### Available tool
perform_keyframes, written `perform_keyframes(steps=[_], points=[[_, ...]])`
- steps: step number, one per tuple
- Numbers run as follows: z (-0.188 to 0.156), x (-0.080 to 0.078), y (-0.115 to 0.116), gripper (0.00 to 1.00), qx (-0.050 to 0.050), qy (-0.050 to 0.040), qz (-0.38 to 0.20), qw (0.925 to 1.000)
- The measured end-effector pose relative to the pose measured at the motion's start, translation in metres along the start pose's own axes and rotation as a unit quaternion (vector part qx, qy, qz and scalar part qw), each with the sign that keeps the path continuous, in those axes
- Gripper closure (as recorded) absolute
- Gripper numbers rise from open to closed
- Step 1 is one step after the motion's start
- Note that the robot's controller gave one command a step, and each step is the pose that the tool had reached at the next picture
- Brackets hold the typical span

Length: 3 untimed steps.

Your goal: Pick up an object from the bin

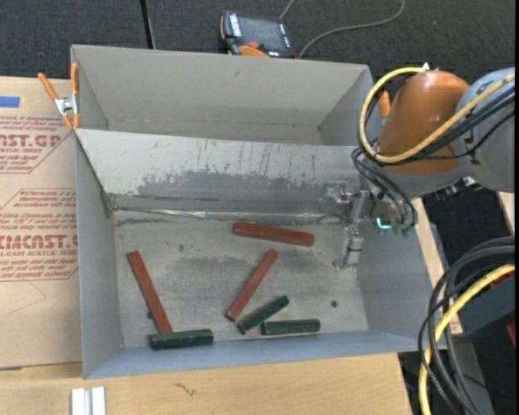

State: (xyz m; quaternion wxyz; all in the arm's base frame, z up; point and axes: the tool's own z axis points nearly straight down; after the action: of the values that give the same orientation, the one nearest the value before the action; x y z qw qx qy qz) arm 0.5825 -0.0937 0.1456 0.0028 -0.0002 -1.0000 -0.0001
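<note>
**Camera view.** My pincer (pixel 349 259) hangs at the 3 o'clock side of the grey metal bin (pixel 216 102), above bare floor near the right wall. I cannot tell whether it is released or clenched, and I see nothing in its grasp.

**Contents.**
- The nearest item is a flat red-brown stick (pixel 273 233), lying almost level at my 9 o'clock, near but not touching.
- A second red-brown stick (pixel 252 284) lies slantwise at my 8 o'clock.
- Its lower end is just beside a short dark green bar (pixel 263 314), and another green bar (pixel 290 326) lies close under that.
- A third red-brown stick (pixel 148 291) lies well apart at the bin's 8 o'clock, its foot against a third green bar (pixel 181 340).

**Assessment.** No item has been taken yet. The level red-brown stick is the soundest candidate, since it lies clear of the green bars, though the second stick's upper end is close under its lower long side.

**Recommendation.** I should travel toward 9 o'clock, set the pincer across the stick's narrow width near mid-length, and descend squarely. The crowded group at 7 o'clock is best avoided, as neighbouring bars could be caught or nudged.
</note>
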Motion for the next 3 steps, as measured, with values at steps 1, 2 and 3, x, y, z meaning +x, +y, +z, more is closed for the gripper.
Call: perform_keyframes(steps=[1,2,3], points=[[0.06,-0.009,0.064,0.0,-0.002,-0.0012,0.112,0.9937],[0.077,-0.008,0.067,0.0,0.0,-0.0026,0.107,0.9943],[0.076,-0.008,0.066,1.0,0.0,-0.0037,0.107,0.9943]])
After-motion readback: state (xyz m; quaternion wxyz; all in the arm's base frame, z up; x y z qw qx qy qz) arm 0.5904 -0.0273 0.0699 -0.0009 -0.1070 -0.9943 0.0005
